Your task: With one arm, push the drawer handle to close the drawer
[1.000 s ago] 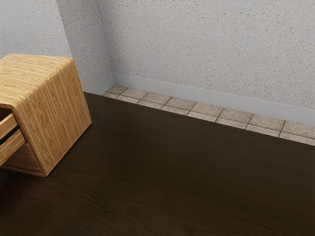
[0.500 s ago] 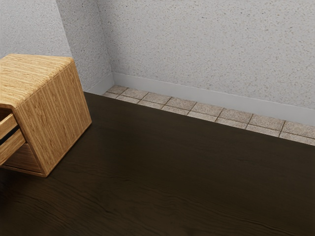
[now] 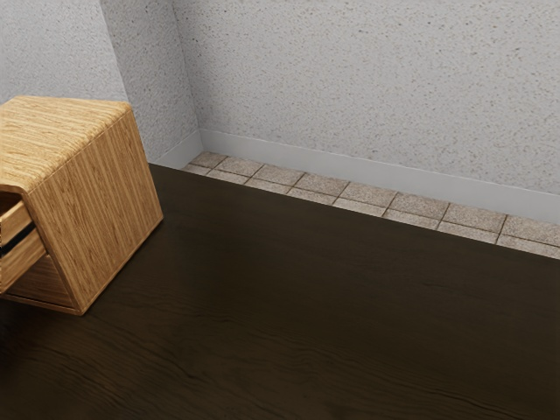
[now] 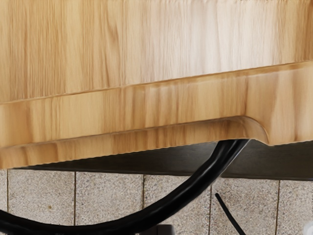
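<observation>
Slightly farther in than 0.5 s ago, the upper drawer (image 3: 14,224) juts from the wooden cabinet (image 3: 96,210); its black handle (image 4: 161,207), apparently, curves below your hand camera, and you cannot tell the claw's state

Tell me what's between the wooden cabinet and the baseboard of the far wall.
Between the cabinet and the baseboard lie dark tabletop and then a strip of floor tiles, as the exterior view shows.

A thick, smooth, glossy black handle (image 4: 195,183) bends in one wide curve. Toward three o'clock from a dark, squarish block (image 4: 164,230) come a thin black strand (image 4: 230,214) and a pale, rounded piece (image 4: 309,228).
</observation>
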{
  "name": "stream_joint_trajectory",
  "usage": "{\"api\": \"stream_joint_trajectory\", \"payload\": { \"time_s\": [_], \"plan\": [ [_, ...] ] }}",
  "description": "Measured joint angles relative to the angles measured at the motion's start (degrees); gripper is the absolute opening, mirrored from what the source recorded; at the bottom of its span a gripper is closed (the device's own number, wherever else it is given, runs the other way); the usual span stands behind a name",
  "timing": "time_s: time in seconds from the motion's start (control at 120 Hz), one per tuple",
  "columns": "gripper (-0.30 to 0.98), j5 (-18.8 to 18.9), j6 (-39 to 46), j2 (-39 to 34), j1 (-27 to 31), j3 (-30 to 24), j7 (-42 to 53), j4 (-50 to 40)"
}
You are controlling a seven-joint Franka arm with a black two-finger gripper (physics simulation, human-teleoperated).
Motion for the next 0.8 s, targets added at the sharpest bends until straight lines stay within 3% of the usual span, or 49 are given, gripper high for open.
{"api": "stream_joint_trajectory", "payload": {
  "time_s": [0.8],
  "plan": [
    [-0.10,-8.20,2.41,5.46,8.86,-11.19,-6.93,0.14]
  ]
}}
